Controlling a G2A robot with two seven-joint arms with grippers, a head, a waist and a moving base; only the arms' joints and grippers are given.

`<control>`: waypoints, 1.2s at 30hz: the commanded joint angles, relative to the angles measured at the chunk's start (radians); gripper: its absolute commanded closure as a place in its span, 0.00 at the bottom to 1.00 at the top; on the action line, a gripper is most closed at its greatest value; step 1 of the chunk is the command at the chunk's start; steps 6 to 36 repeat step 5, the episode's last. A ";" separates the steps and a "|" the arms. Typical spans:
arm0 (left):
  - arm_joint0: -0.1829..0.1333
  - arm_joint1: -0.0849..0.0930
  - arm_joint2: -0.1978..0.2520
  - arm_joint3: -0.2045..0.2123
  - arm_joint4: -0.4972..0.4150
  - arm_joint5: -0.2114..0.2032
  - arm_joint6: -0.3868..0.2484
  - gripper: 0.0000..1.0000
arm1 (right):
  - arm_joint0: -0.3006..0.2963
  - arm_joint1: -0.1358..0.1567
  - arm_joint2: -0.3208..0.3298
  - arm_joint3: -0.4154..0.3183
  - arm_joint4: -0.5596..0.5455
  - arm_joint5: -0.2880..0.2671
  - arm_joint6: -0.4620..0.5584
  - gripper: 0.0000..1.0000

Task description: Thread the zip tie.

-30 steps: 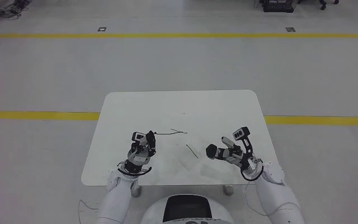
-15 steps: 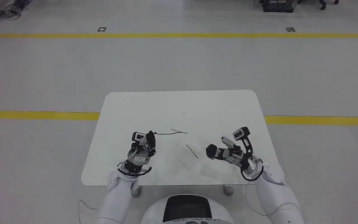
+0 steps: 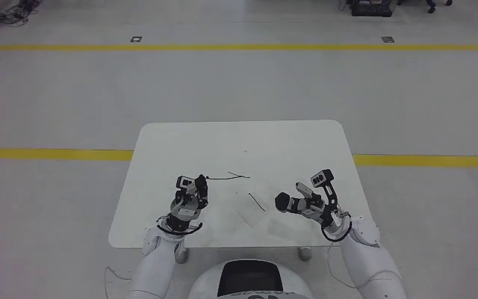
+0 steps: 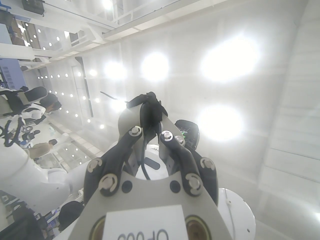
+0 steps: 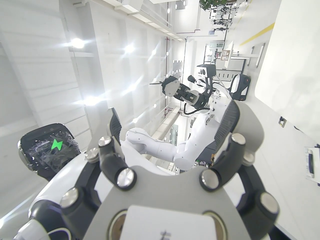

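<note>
Where the smooth white table (image 3: pixel 239 142) with rounded corners meets the robot, the right gripper (image 5: pixel 173 109) holds its two ribbed pads wide apart, gripping nothing. One short black strip (image 3: pixel 256 202) lies flat just left of it. Slightly farther and to the left, the left gripper (image 4: pixel 149 103) is pinched closed on one thin, flexible black zip tie (image 4: pixel 108 96), whose free length points right.

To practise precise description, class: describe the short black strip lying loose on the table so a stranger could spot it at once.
Find the white table and look at its half nearer the robot, about midway across. There lies a short black strip, straight and slanted. Unlike the longer strip clamped in the left gripper, it lies free, touched by nothing.
</note>
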 commanded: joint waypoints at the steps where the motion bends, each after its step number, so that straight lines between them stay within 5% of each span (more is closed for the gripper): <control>1: 0.000 0.000 0.000 0.000 0.000 0.000 0.000 1.00 | 0.000 0.000 0.000 0.000 0.000 0.000 0.000 0.00; 36: 0.000 0.000 0.000 0.000 0.000 0.000 0.000 1.00 | 0.000 0.000 0.000 0.000 0.000 0.000 0.000 0.00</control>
